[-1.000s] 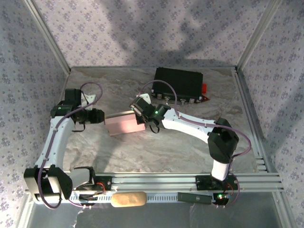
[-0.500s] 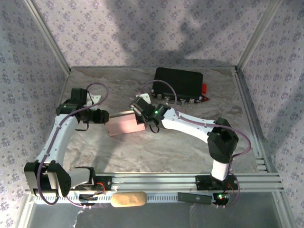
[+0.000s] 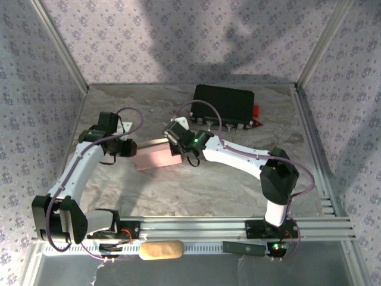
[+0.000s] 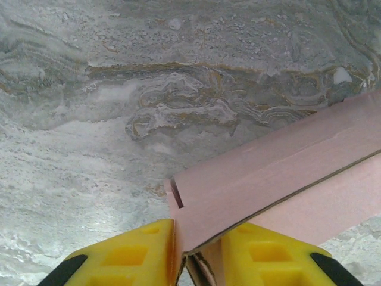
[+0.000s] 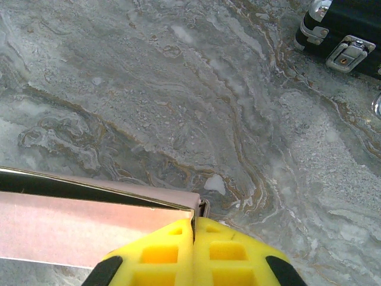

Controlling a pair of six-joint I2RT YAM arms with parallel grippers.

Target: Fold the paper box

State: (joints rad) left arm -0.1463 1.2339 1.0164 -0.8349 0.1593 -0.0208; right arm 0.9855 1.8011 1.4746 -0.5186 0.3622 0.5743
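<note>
Pink box (image 3: pixel 156 158), axis nine-to-three, is being closed on at nine o'clock by left end effector (image 4: pixel 199 238), clamped at three by right end effector (image 5: pixel 193 229).

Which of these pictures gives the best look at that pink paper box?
The top view: the whole box shows, with the left pincer and right pincer at its ends. The left wrist view shows one slit corner close up; the right wrist view, just an edge strip.
</note>
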